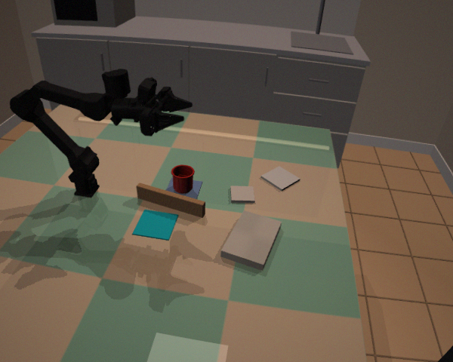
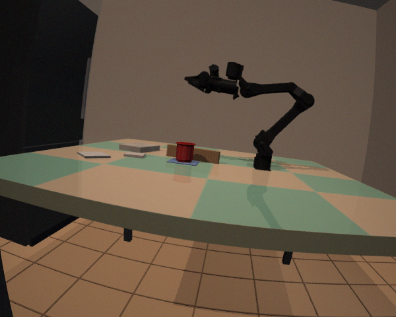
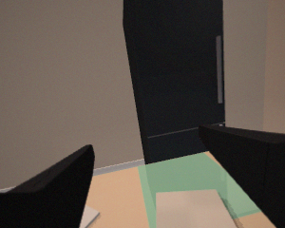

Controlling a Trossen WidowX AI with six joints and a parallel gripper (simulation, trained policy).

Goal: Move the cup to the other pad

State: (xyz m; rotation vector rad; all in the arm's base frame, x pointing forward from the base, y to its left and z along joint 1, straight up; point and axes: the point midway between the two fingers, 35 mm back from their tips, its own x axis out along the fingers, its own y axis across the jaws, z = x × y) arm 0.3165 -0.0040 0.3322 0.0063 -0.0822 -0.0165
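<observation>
The red cup (image 1: 183,179) (image 2: 185,152) stands upright on the blue pad (image 1: 197,186) (image 2: 194,163), behind the wooden bar as seen in the top view. No marbles can be made out inside it. The teal pad (image 1: 155,225) lies on the near side of the bar with nothing on it. My gripper (image 1: 188,111) (image 2: 185,78) (image 3: 147,140) is open and empty, high above the table and well above the cup, pointing roughly level. The cup does not show in the wrist view.
The upright wooden bar (image 1: 170,200) (image 2: 206,155) stands between the two pads. A large grey slab (image 1: 252,239) (image 2: 139,147) (image 3: 192,209), a small pale block (image 1: 242,194) (image 2: 134,155) and a flat pale tile (image 1: 280,178) (image 2: 93,154) lie farther from the arm's base.
</observation>
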